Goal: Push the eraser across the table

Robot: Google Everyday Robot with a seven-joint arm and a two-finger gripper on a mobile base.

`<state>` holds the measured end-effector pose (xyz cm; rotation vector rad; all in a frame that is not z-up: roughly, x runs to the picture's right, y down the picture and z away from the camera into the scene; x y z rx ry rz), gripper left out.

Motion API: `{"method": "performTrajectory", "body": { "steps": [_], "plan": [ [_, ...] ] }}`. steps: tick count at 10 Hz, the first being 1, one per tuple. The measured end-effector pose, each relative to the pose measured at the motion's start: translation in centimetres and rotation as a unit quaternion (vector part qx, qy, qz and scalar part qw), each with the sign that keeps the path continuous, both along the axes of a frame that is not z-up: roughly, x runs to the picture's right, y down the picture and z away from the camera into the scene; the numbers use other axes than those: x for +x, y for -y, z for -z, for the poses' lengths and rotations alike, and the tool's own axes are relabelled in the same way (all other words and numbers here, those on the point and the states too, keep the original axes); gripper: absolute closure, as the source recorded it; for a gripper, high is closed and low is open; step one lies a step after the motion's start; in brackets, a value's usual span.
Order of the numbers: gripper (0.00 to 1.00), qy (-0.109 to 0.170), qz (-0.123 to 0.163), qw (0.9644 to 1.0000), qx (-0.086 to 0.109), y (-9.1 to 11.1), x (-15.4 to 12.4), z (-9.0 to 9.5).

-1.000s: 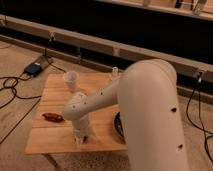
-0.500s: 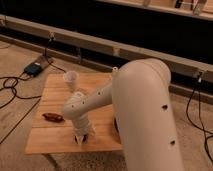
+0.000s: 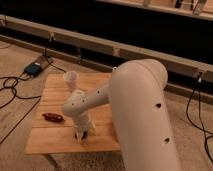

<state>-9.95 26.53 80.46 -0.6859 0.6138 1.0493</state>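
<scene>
Seeing our gripper (image 3: 80,135) low over the table (image 3: 50,145), part open, we judge the eraser (image 3: 86,133) light and stiff: push its edge.

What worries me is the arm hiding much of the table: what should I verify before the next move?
1. Gripper down at tabletop level, near the front edge: ok.
2. Eraser located: cannot tell; only a dark patch shows at the gripper.
3. Reddish-brown object apart from the gripper: ok.
4. White cup upright near the far edge, away from the gripper: ok.
5. Table free of things on the arm's side: cannot tell, the arm hides it.
</scene>
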Motion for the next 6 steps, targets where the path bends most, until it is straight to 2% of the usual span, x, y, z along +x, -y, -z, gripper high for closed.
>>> {"method": "performTrajectory", "body": {
  "steps": [6],
  "plan": [
    [0.35, -0.011, -0.029, 0.9988, 0.038, 3.5, -0.2, -3.2]
  ]
}}
